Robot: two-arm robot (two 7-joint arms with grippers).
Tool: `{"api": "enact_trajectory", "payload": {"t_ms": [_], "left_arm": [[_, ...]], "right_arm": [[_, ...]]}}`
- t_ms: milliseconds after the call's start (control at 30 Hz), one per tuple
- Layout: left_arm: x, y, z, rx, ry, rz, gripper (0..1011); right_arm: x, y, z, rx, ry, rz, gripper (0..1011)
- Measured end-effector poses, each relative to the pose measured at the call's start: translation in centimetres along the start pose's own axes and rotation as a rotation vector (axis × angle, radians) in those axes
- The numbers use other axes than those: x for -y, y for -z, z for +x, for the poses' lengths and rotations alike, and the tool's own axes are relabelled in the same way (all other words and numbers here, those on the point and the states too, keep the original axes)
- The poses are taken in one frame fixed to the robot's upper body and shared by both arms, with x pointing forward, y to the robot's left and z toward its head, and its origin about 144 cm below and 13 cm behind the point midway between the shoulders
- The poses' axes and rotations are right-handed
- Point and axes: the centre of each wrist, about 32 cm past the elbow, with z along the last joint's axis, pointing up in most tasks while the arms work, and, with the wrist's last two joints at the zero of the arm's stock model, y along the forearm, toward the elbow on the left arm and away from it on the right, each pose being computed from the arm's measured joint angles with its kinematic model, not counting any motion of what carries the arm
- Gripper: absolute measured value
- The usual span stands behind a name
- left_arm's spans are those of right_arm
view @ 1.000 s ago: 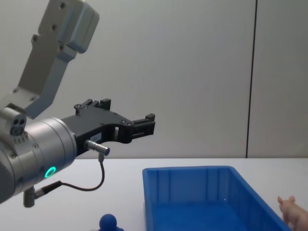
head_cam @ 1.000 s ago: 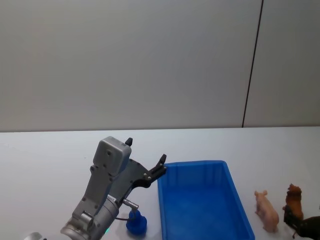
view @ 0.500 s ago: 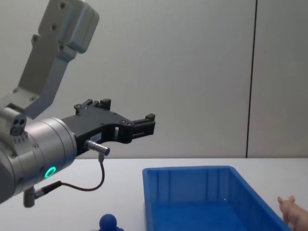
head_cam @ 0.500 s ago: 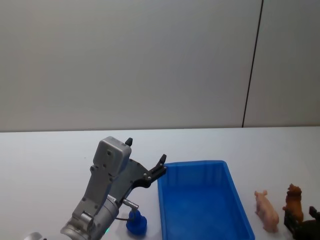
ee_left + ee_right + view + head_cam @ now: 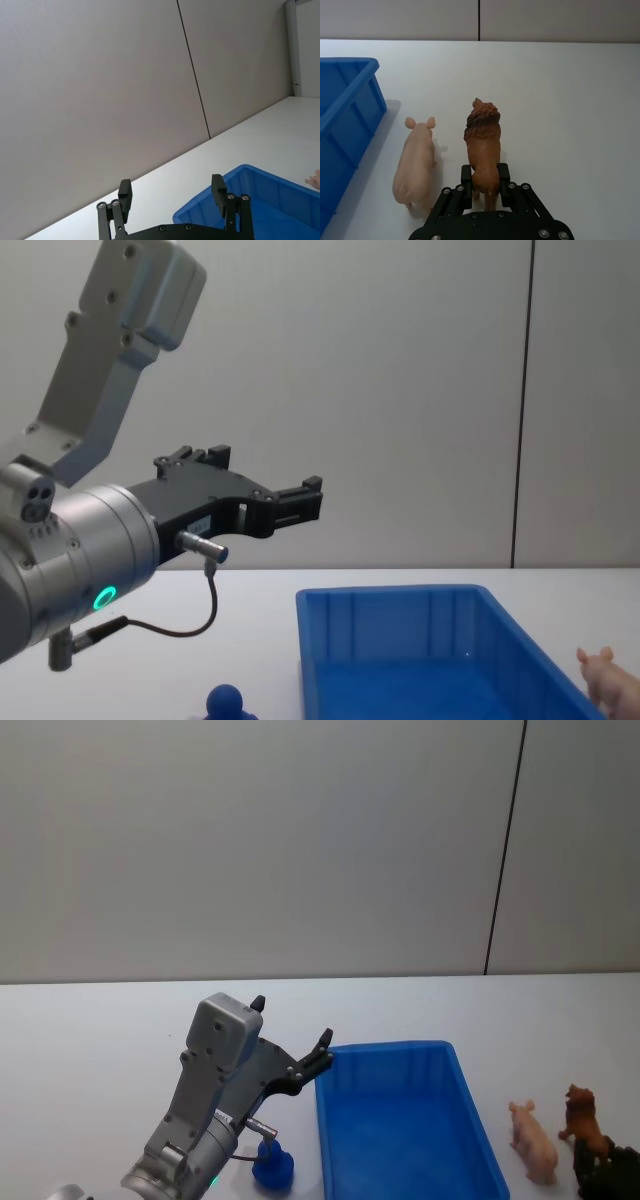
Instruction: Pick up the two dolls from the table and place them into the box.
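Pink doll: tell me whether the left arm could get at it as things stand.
Probably not easily. The left gripper hangs open left of the box, the pink doll lies right of it, so the box stands between, and the right gripper, shut on the brown doll, crowds that spot.

The white table (image 5: 100,1020) carried a big blue box (image 5: 390,1048) near its middle. Right of the box, close to its wall but apart from it, stood a pink doll (image 5: 533,1142). A brown doll (image 5: 581,1113) was just beside it, farther from the box. Left of the box sat a small blue knobbed piece (image 5: 271,1165).
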Motion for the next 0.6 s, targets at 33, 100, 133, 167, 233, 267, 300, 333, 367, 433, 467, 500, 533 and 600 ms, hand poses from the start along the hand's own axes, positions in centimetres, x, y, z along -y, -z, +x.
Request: {"api": "enact_trajectory", "payload": {"t_ms": [33, 100, 133, 167, 233, 267, 300, 333, 367, 433, 467, 500, 533, 600], "left_arm": [[0.0, 0.0, 0.0, 0.0, 0.0, 0.0, 1001], [0.0, 0.0, 0.0, 0.0, 0.0, 0.0, 1001], [0.0, 0.0, 0.0, 0.0, 0.0, 0.0, 1001], [0.0, 0.0, 0.0, 0.0, 0.0, 0.0, 1001], [0.0, 0.0, 0.0, 0.0, 0.0, 0.0, 1001], [0.0, 0.0, 0.0, 0.0, 0.0, 0.0, 1001], [0.0, 0.0, 0.0, 0.0, 0.0, 0.0, 1001], [0.0, 0.0, 0.0, 0.0, 0.0, 0.0, 1001], [0.0, 0.0, 0.0, 0.0, 0.0, 0.0, 1001], [0.0, 0.0, 0.0, 0.0, 0.0, 0.0, 1002], [0.0, 0.0, 0.0, 0.0, 0.0, 0.0, 1002], [0.0, 0.0, 0.0, 0.0, 0.0, 0.0, 1001], [0.0, 0.0, 0.0, 0.0, 0.0, 0.0, 1002], [0.0, 0.0, 0.0, 0.0, 0.0, 0.0, 1002]], "right_arm": [[0.0, 0.0, 0.0, 0.001, -0.001, 0.003, 290], [0.0, -0.3, -0.1, 0.005, -0.005, 0.018, 290], [0.1, -0.3, -0.1, 0.006, -0.006, 0.024, 289], [0.1, -0.5, -0.2, 0.008, -0.008, 0.032, 290], [0.2, -0.8, -0.3, 0.013, -0.013, 0.053, 290], [0.3, -1.0, -0.4, 0.016, -0.014, 0.061, 290], [0.3, -1.1, -0.4, 0.017, -0.017, 0.068, 290], [0.4, -1.3, -0.5, 0.019, -0.019, 0.077, 290], [0.5, -1.6, -0.6, 0.024, -0.024, 0.094, 290], [0.7, -2.2, -0.7, 0.03, -0.033, 0.123, 290], [0.7, -2.3, -0.8, 0.032, -0.037, 0.13, 290], [0.8, -2.6, -0.8, 0.034, -0.042, 0.141, 290], [0.9, -3.0, -0.9, 0.037, -0.052, 0.159, 290], [1.0, -3.3, -1.1, 0.041, -0.065, 0.176, 290]]}}
